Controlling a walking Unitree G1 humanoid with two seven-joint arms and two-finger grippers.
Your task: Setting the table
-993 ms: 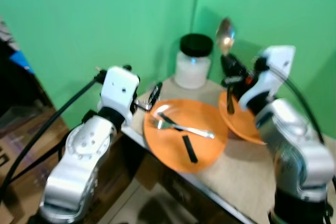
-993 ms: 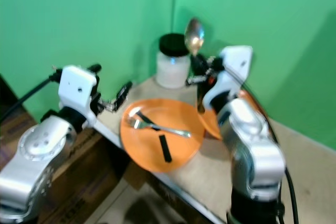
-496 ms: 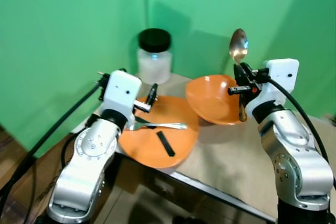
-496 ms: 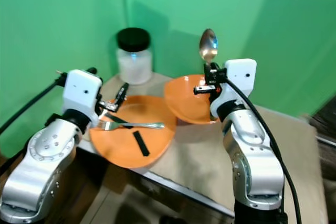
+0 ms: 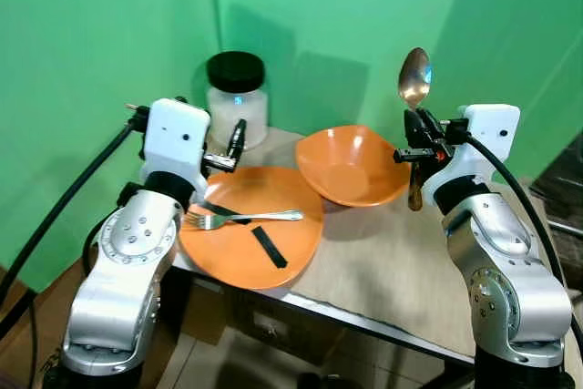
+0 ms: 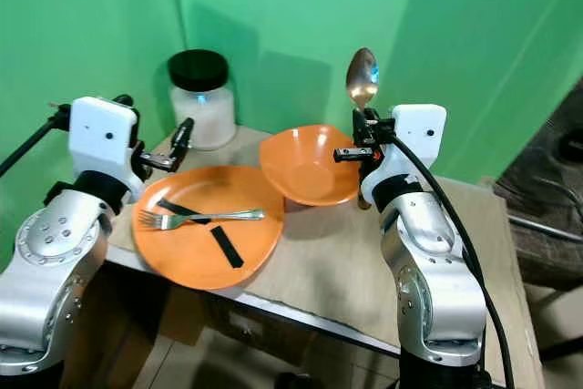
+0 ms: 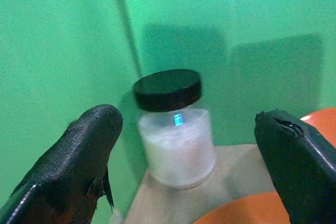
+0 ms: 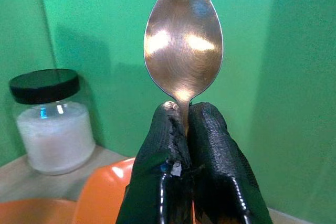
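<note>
Spoon being held upright beside the bowl

The right gripper [image 6: 364, 138] is pinching the spoon [image 6: 362, 79] at its neck, just beside the orange bowl [image 6: 305, 166]; light, stiff, slippery metal. The left gripper [image 7: 184, 145] is gaping empty toward the jar [image 7: 175, 129].

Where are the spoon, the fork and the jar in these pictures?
spoon [image 8: 183, 40]: right wrist view, middle of its bowl, above the black fingers.
fork [image 5: 244, 218]: left eye view, its handle, lying on the orange plate.
jar [image 7: 177, 148]: left wrist view, the clear body holding white contents.
</note>
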